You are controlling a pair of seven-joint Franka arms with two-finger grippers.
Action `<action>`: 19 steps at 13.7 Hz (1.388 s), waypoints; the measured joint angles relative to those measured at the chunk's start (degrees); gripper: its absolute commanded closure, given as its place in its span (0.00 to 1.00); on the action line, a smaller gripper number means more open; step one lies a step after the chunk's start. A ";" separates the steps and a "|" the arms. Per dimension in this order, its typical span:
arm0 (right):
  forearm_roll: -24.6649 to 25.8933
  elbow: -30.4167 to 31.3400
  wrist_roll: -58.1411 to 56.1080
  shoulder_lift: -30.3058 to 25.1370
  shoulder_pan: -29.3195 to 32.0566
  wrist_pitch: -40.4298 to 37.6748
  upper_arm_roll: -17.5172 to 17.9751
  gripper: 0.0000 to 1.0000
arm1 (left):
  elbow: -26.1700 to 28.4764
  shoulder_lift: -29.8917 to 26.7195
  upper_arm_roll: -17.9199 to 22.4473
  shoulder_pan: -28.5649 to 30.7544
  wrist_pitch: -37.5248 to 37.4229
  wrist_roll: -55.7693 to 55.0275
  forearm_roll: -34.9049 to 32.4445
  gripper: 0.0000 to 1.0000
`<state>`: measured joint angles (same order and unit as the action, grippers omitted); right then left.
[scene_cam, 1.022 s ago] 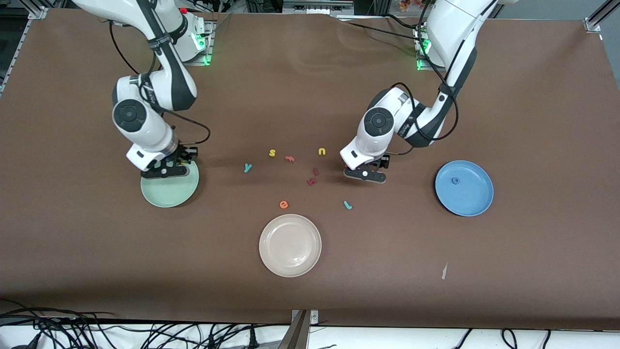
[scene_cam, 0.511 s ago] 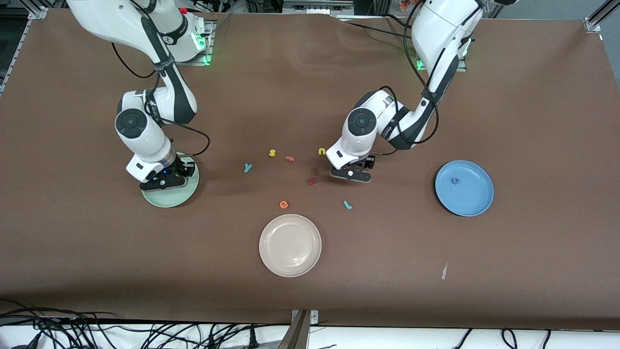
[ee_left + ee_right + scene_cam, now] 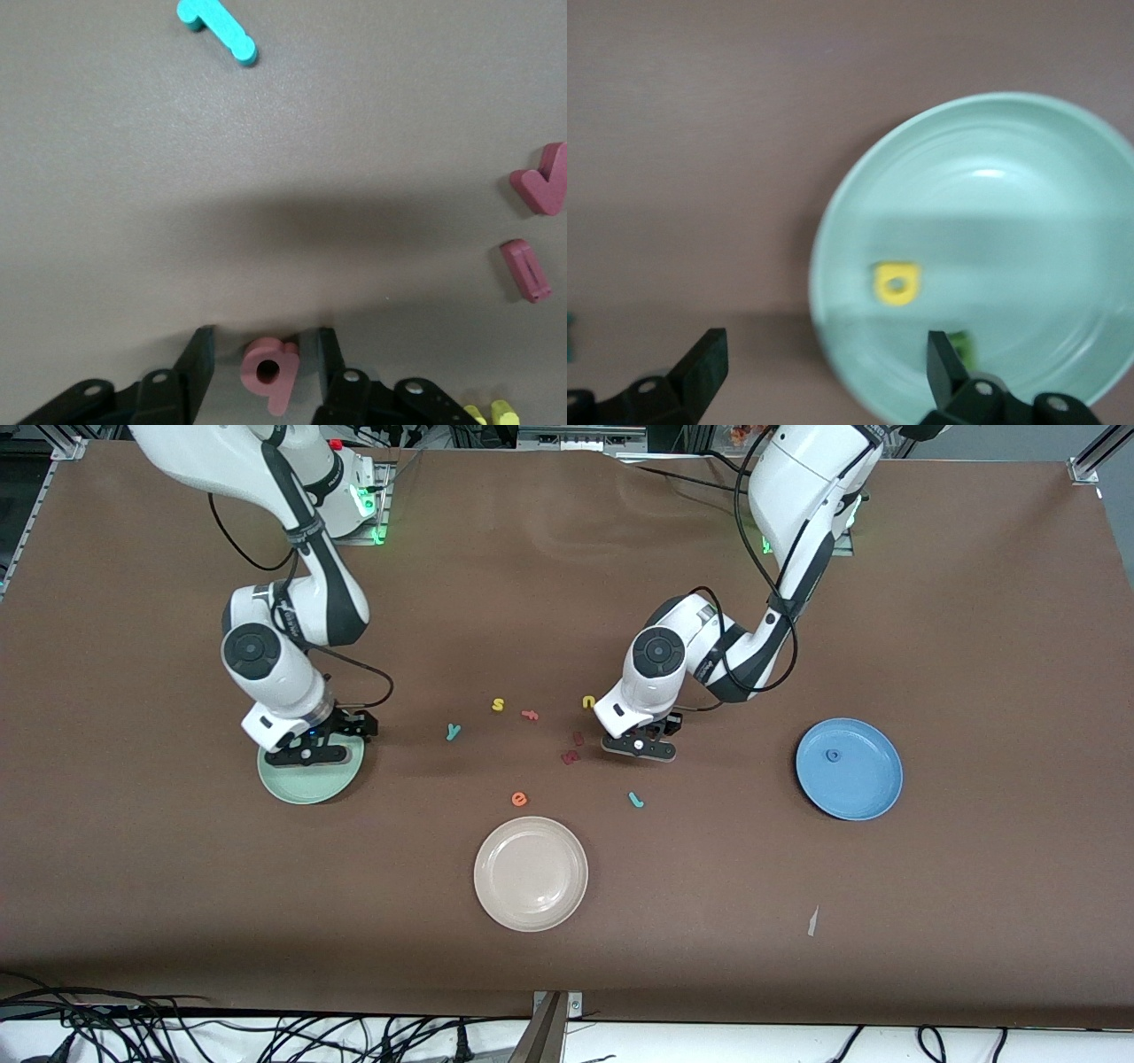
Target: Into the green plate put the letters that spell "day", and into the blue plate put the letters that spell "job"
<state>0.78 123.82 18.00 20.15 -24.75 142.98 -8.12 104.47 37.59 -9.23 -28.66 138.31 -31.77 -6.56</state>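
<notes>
1. Two arms work at the brown counter (image 3: 974, 602); cables run along its edge nearest the front camera.
2. We see the left gripper (image 3: 264, 376) low over the counter, its jaws partway in on either side of the pink-red "b" (image 3: 269, 373); we cannot tell whether they touch it. The letter lies flat, its stem pointing back toward the wrist.
3. The teal "j" (image 3: 635, 800) lies nearer the front camera, its long axis slanted.
4. The blue ring "o" (image 3: 833, 755) sits in the blue plate (image 3: 873, 797), toward the left arm's end.
5. The right gripper (image 3: 824, 372) hangs over the green plate (image 3: 1063, 159), jaws wide and empty. In the plate lie the yellow "a" (image 3: 897, 283) and a dark green letter (image 3: 961, 345).
6. The teal "y" (image 3: 453, 732) lies on the counter between the grippers.
</notes>
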 measured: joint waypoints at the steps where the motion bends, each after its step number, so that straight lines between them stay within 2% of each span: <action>1: 0.01 -0.18 5.46 -0.03 -0.19 -0.34 1.93 0.01 | 0.00 0.03 0.01 0.00 -0.01 0.00 0.00 0.61; 3: 0.02 -0.35 14.27 0.30 -0.57 -0.41 4.92 0.07 | -0.04 0.09 -0.05 -0.03 0.00 0.00 0.00 0.76; 4: 0.02 -0.81 17.44 0.80 -0.87 -0.40 5.77 0.08 | -0.04 0.09 -0.05 -0.06 0.00 -0.02 0.00 0.80; 8: 0.02 -6.71 29.63 6.28 -4.37 -0.38 7.13 0.12 | -0.14 0.07 -0.07 -0.07 -0.05 -0.04 0.00 0.87; 12: 0.02 -10.47 32.25 11.36 -6.01 -0.37 7.11 0.15 | -1.09 -0.21 0.43 1.32 -2.93 0.06 0.00 0.90; 13: 0.03 -10.67 32.25 11.93 -6.02 -0.37 7.09 0.20 | -1.47 -0.56 0.45 2.17 -4.41 0.78 0.00 0.90; 14: 0.03 -10.72 32.25 12.28 -6.10 -0.38 7.09 0.32 | -1.96 -1.09 0.44 3.21 -6.42 2.28 0.23 0.90; 15: 0.04 -10.72 32.25 12.43 -6.28 -0.40 7.09 0.49 | -2.68 -1.88 0.42 4.58 -9.07 4.73 1.15 0.90; 17: 0.03 -11.00 32.25 12.39 -6.64 -0.38 7.13 0.74 | -4.64 -3.44 0.43 7.99 -15.97 11.44 2.53 0.90; 19: 0.03 -11.40 32.26 12.39 -6.81 -0.44 7.13 0.88 | -6.21 -4.48 0.49 12.16 -21.66 19.67 2.60 0.90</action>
<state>0.81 112.42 50.26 32.54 -31.55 142.54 -0.98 98.26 33.11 -8.74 -16.51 116.65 -12.10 -3.96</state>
